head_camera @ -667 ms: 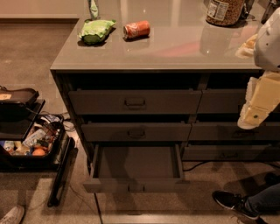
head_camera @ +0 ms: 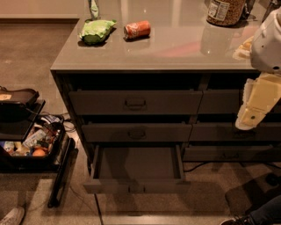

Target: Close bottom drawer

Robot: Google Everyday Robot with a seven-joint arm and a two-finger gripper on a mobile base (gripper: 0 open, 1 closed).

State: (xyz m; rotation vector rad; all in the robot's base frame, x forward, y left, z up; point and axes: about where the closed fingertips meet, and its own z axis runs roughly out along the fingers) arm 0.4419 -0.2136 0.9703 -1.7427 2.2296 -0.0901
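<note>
The bottom drawer (head_camera: pixel 136 186) is the lowest of the left column of the dark grey cabinet. It stands pulled out towards me, and its shallow inside looks empty. Its low flat front has a small dark handle in the middle. The two taller drawers above it are pushed in. My gripper (head_camera: pixel 251 115), pale cream, hangs at the right edge of the view in front of the right column. It is level with the top drawers, above and well to the right of the open drawer, and not touching it.
On the countertop (head_camera: pixel 175 52) lie a green bag (head_camera: pixel 94 30), an orange can (head_camera: pixel 137 30) and a jar (head_camera: pixel 225 9). A black crate of items (head_camera: pixel 26 145) stands on the floor at the left. Shoes show at the bottom left (head_camera: pixel 11 216) and bottom right (head_camera: pixel 246 219).
</note>
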